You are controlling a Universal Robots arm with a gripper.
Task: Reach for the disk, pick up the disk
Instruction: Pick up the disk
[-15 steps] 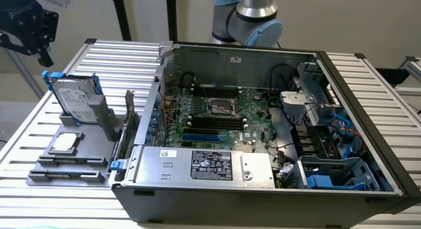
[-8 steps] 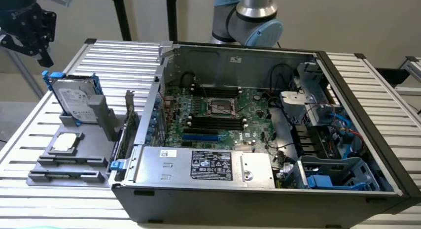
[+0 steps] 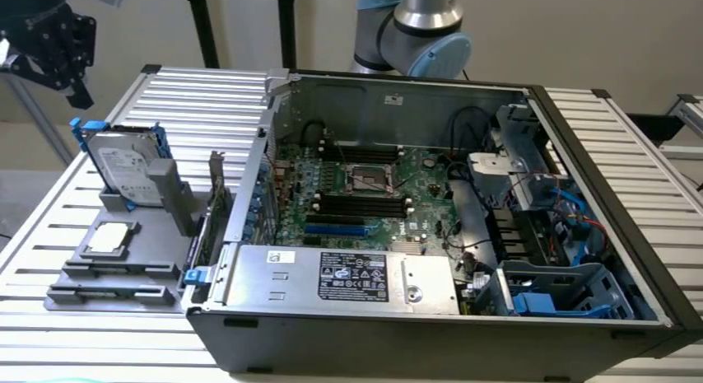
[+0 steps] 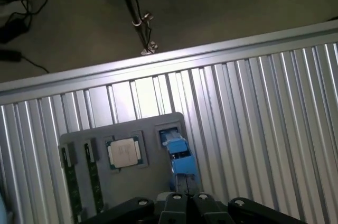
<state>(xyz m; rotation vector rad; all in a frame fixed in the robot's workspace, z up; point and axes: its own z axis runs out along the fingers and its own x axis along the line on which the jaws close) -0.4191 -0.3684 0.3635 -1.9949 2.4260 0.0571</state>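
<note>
The disk (image 3: pixel 128 163) stands on edge in a grey holder (image 3: pixel 132 259) on the exterior view's left, a silver-grey drive with a white label and blue rails. My black gripper (image 3: pixel 77 91) hangs high above the table's far left corner, well apart from the disk. In the wrist view I look down on the disk's blue rail (image 4: pixel 179 155) just beyond the gripper (image 4: pixel 187 195), whose fingers sit together with nothing between them.
The grey holder (image 4: pixel 121 182) also carries a small square silver chip (image 3: pixel 112 237) and two memory sticks (image 4: pixel 95 182). An open computer case (image 3: pixel 439 235) with a large silver box (image 3: pixel 341 277) stands right beside the holder. Slatted metal table (image 4: pixel 264 118) all around.
</note>
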